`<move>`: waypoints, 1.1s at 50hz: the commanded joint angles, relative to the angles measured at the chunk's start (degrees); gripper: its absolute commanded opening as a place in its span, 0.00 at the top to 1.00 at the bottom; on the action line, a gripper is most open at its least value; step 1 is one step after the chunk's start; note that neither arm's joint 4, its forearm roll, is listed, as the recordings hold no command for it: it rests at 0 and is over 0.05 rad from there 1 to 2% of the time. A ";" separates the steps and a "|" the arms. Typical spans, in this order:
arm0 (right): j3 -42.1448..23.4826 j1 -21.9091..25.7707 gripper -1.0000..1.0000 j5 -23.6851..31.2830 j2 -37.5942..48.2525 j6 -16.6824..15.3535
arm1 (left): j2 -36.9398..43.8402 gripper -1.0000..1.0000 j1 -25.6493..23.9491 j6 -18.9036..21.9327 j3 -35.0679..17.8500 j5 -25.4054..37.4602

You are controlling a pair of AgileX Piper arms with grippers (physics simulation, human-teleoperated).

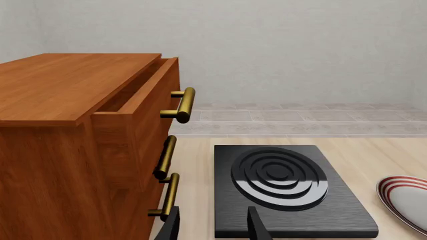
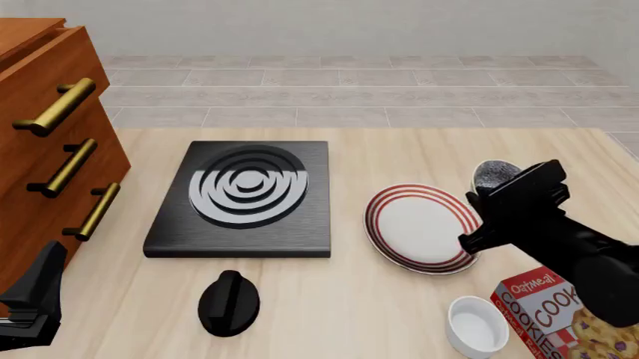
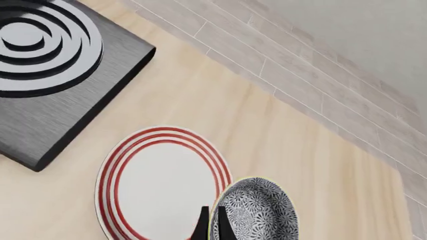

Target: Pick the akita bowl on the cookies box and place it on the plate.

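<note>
The right gripper [image 3: 212, 223] pinches the akita bowl [image 3: 257, 212] by its thin rim, at the plate's [image 3: 160, 185] two o'clock edge; it is likely stiff, light, slippery.

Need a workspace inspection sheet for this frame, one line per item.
Surface: light wood table.
Job's things: bowl held by its rim in the right hand, beside the plate's far-right edge; cookies box near right.
Clutter: stove, black knob, white bowl, cabinet with its top drawer ajar.
Hands: left hand open, empty.
Cables: nothing seen.
Surroundings: tiled floor, plain wall.
</note>
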 commanded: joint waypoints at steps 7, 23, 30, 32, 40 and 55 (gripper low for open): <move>-2.15 3.27 1.00 1.23 0.68 1.17 | 0.00 0.00 0.00 0.00 0.00 0.00; -4.00 9.28 1.00 2.81 1.86 3.85 | 0.00 0.00 0.00 0.00 0.00 0.00; -4.43 11.04 1.00 1.61 4.32 4.23 | 0.00 0.00 0.00 0.00 0.00 0.00; -4.44 11.08 1.00 1.39 4.55 4.20 | 0.00 0.00 0.00 0.00 0.00 0.00; -4.24 11.61 1.00 1.02 5.70 5.68 | 0.00 0.00 0.00 0.00 0.00 0.00; -4.39 10.77 1.00 0.90 7.65 6.04 | 0.00 0.00 0.00 0.00 0.00 0.00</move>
